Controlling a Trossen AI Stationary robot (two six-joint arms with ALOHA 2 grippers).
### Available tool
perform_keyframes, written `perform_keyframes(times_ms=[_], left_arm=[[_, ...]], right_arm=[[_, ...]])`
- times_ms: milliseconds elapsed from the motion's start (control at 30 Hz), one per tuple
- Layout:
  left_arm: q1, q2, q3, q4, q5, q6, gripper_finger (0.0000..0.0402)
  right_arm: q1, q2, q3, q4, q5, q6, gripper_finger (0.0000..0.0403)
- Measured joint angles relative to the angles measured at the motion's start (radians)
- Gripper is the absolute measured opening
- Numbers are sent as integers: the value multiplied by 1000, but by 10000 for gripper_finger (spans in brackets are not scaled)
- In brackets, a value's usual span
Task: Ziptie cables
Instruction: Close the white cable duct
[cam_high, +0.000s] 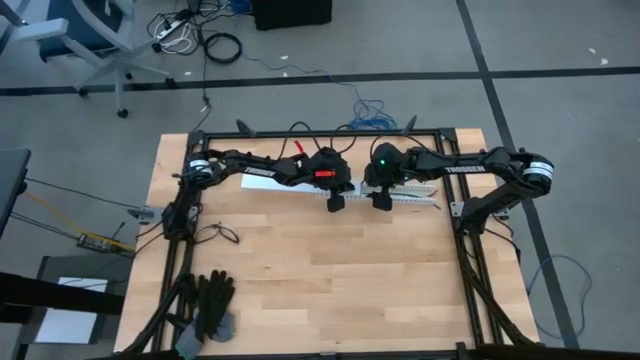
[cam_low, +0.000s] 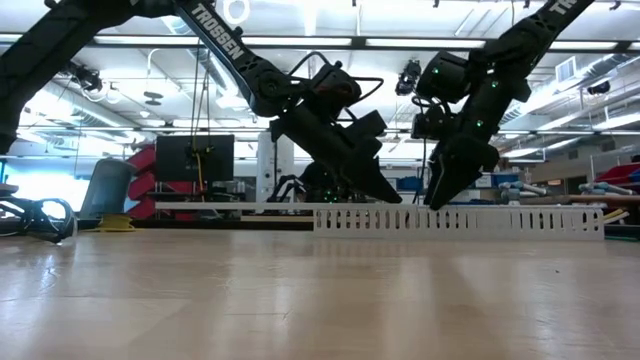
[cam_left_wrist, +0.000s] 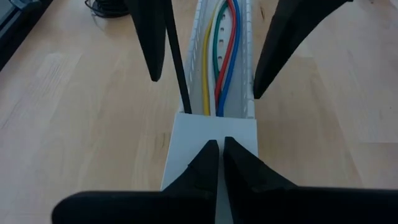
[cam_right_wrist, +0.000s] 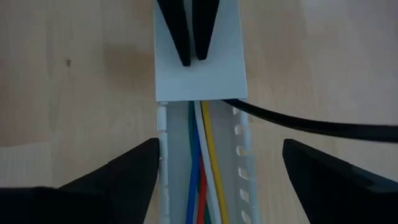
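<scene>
table (cam_high: 330, 280): wooden | slotted white channel (cam_low: 460, 219): lies along far side, part lidded | right gripper (cam_right_wrist: 217, 168): released, fingers straddling channel | left gripper (cam_left_wrist: 221, 163): clenched over lid (cam_left_wrist: 211, 146), grasping nothing | cables (cam_left_wrist: 221, 56): yellow, green, red, blue inside channel

- The table (cam_high: 330, 270) was a light wooden top with a black frame along its edges.
- A long white slotted channel (cam_high: 415, 197) lay flat along the far side, partly closed by a white cover (cam_left_wrist: 211, 146).
- Black gloves (cam_high: 212, 300) lay at the near left corner.
- A pair of dark-framed glasses lay on the left side, apart from the channel.
</scene>
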Motion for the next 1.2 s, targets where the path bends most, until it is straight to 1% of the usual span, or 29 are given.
perform_keyframes(times_ms=[100, 233, 433, 567, 700, 967, 1133, 1200], left_arm=[[0, 0, 0, 2, 0, 0, 0], [0, 0, -2, 11, 0, 0, 0], [0, 0, -2, 15, 2, 0, 0], [-1, 0, -2, 17, 2, -1, 0], [-2, 0, -2, 17, 2, -1, 0], [-2, 1, -2, 17, 3, -1, 0], [-2, 1, -2, 17, 3, -3, 0], [-2, 1, -2, 17, 4, -3, 0]], right_arm=[[0, 1, 0, -1, -16, -1, 315], [-1, 1, 0, -3, -87, 16, 308], [-5, 2, -1, 20, -89, 41, 307], [-18, 20, -25, 79, -91, 58, 307], [-22, 50, -37, 84, -86, 61, 307], [-32, 51, -41, 121, -95, 61, 307], [-47, 51, -114, 247, -143, 85, 307], [-47, 51, -142, 304, -145, 96, 307]])
